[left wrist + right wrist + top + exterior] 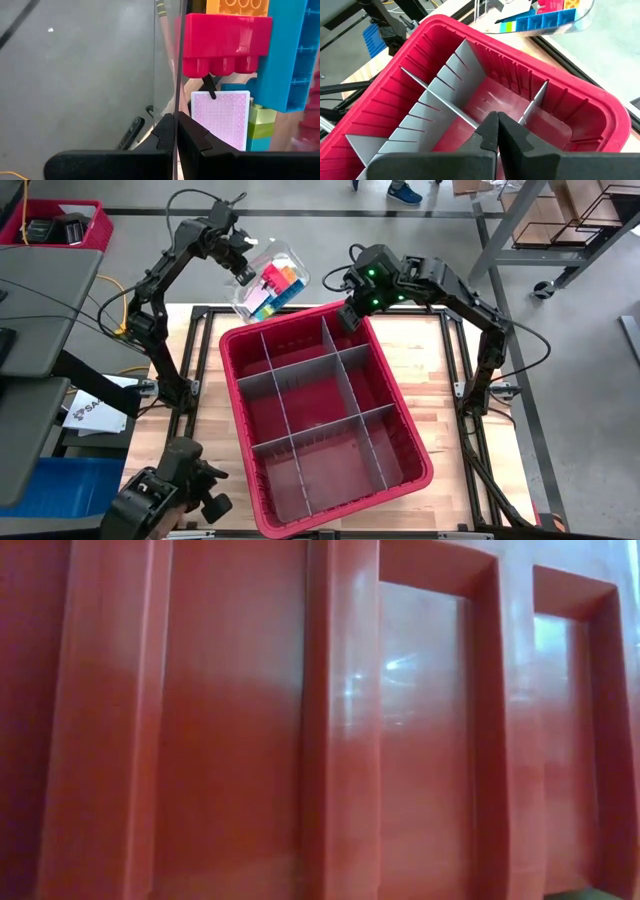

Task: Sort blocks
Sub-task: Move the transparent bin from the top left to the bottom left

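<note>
My left gripper (pixel 245 275) is shut on a clear plastic container (pixel 268 280) held in the air beyond the far left corner of the large red bin (pixel 425 470). Inside it lie the blocks (pixel 275 285): a red one (pixel 225 45), blue, orange and green ones, and a pink-backed card (pixel 220 120). My right gripper (pixel 350 315) is shut at the bin's far right corner, over the rim. Grey dividers (pixel 310 395) split the bin into compartments. The bin's red wall (pixel 250 740) fills the low view. My left gripper pinches the container's thin clear side wall (pixel 176 100), one finger inside and one outside. The container is lifted clear of the table, tilted, with the blocks heaped inside it. My right gripper (pixel 497 125) is shut above the bin's far rim; whether it touches the rim I cannot tell.
The bin stands askew on the wooden table (pixel 450 340) inside a black rail frame. A red crate (pixel 60 225) sits at the far left and a blue bin (pixel 60 480) at the near left. A black camera mount (pixel 165 495) stands at the near edge.
</note>
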`<state>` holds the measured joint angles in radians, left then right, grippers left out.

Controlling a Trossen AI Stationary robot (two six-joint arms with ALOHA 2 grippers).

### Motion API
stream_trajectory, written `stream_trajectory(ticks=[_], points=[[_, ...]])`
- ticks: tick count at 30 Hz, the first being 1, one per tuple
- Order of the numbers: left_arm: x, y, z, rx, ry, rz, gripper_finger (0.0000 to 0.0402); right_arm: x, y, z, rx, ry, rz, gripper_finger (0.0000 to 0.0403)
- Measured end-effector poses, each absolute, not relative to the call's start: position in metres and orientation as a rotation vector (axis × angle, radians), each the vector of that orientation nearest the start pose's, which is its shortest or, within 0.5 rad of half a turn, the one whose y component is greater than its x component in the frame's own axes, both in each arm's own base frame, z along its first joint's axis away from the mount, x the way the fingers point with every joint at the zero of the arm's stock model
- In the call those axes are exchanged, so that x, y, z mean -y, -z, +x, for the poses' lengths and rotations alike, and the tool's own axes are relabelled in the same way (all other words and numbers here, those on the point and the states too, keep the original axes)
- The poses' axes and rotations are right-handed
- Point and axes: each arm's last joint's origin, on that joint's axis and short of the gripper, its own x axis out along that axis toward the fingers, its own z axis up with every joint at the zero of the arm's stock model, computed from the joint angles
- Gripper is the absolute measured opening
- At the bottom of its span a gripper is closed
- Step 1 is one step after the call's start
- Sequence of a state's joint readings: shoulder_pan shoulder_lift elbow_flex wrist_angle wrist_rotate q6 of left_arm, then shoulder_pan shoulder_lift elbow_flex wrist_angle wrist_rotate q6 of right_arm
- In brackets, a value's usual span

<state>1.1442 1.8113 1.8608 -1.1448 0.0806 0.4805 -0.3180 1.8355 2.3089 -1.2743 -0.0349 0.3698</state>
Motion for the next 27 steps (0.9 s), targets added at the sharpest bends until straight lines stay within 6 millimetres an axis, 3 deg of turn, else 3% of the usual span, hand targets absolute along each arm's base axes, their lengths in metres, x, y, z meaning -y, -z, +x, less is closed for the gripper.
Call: stream_trajectory(ticks=[8, 17, 27], points=[[-0.336, -0.354, 0.155, -1.084, -0.712, -0.213, 0.0, 0.111, -0.454, 0.329, -0.733, 0.462, 0.481, 0.0], [-0.337, -0.394, 0.155, -0.956, -0.779, -0.122, 0.0, 0.123, -0.448, 0.318, -0.8, 0.566, 0.479, 0.0], [-0.317, -0.434, 0.151, -0.886, -0.777, -0.159, 0.0, 0.151, -0.438, 0.311, -0.88, 0.616, 0.434, 0.0]])
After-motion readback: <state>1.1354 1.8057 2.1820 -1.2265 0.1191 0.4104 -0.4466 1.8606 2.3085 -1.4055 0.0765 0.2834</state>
